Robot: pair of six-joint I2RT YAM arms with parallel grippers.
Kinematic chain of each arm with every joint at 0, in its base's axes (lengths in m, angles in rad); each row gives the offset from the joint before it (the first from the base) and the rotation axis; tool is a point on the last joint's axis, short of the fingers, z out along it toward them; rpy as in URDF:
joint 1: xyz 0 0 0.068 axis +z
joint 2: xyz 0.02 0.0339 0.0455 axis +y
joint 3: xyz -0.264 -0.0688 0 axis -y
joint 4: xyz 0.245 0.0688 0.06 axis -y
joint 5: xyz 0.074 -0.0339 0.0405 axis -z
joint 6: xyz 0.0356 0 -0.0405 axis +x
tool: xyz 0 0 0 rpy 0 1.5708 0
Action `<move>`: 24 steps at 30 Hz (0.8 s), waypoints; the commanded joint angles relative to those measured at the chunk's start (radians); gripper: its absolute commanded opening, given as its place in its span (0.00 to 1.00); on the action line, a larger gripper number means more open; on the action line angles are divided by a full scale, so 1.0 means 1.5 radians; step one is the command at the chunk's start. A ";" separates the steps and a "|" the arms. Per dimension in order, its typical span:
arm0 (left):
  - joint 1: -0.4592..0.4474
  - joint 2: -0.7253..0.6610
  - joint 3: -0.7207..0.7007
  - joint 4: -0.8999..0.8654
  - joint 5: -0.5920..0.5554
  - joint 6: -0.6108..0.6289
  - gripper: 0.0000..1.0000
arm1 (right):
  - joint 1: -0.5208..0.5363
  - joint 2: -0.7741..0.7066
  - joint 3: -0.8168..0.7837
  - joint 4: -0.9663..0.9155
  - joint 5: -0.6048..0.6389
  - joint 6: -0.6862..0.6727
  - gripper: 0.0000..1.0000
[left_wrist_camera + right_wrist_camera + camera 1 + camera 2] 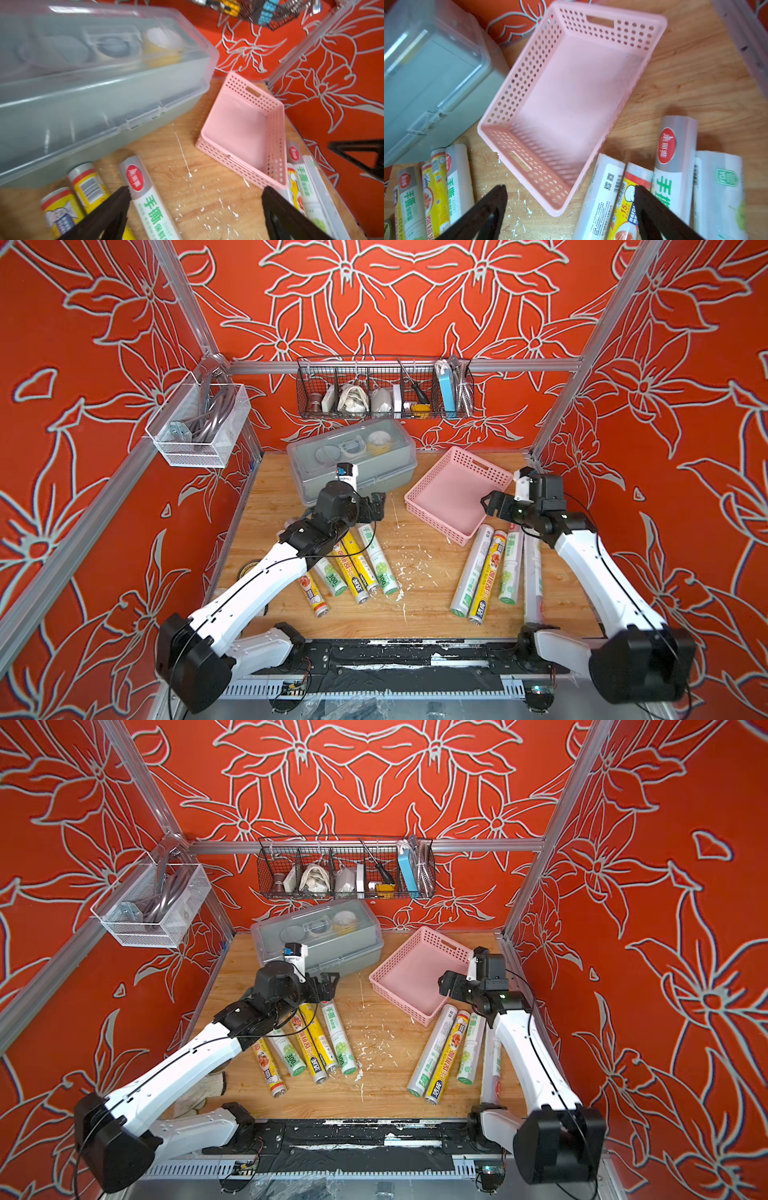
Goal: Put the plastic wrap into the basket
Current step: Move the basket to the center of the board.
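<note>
The plastic wrap lies in two groups on the wooden table. Several rolls (380,568) fan out under my left arm, and several more (490,576) lie by the right arm, white-green and yellow. The pink basket (428,518) stands empty at the back right, shown in both top views (395,998). My left gripper (376,506) hangs open over the far ends of the left rolls; a white-green roll (149,199) lies beside one finger, with bare table under the left gripper (196,190). My right gripper (569,189) is open over the basket's near corner (556,207), with a yellow roll (623,207) under one finger.
A grey translucent lidded box (353,464) sits at the back, close behind the left gripper. A black wire basket (384,389) hangs on the back wall and a white mesh basket (199,427) on the left wall. A tape ring (249,568) lies beneath the left arm.
</note>
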 commanded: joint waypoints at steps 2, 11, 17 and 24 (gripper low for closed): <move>-0.011 0.034 0.007 -0.032 0.090 0.002 0.98 | 0.004 0.107 0.055 -0.011 -0.019 -0.007 0.87; -0.012 0.043 -0.012 -0.007 0.149 0.015 0.98 | -0.001 0.273 0.163 -0.042 0.061 -0.001 0.79; -0.012 0.042 -0.020 0.006 0.150 0.021 0.98 | -0.001 0.310 0.163 -0.029 0.085 0.008 0.71; -0.012 0.050 -0.022 0.004 0.142 0.016 0.98 | 0.001 0.343 0.178 -0.038 0.071 0.007 0.52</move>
